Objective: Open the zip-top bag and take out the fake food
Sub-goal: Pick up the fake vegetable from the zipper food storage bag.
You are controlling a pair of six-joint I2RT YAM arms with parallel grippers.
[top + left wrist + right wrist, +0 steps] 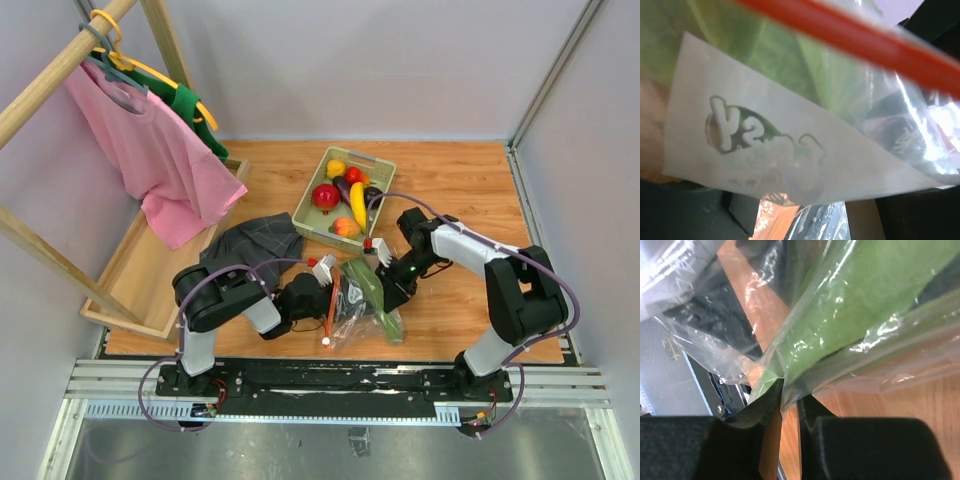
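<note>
Nearest, just past the arm bases on the wooden table (450,180): the zip-top bag (352,312), crumpled and lying on its side between the two grippers. Orange-red zip strip (334,300) along its left edge, running near to far. White label (765,140) with a green logo, pressed close against the left wrist camera. Along the bag, one long green band, printed on the clear film; any contents too blurred to tell.

Left gripper (326,282) at the zip-strip side of the bag, jaws part open, the bag's labelled film across the gap, clamped on nothing. Right gripper (789,402) at the opposite side, black fingers (740,440) drawn almost together on a fold of the bag's film, pinching it just beside the green band.

Farther back, apart from the bag: a pale green plastic tray (311,190) holding a red round fruit (326,196), a yellow banana (358,203), a yellow pepper (336,168), a dark purple eggplant (343,187) and a peach (346,227) at its near corner. Left of the tray, a dark grey checked cloth (255,243) heaped on the table. Farthest, at the left, a wooden clothes rack (60,70) with a pink T-shirt (160,160) and a green garment (195,112) on hangers.
</note>
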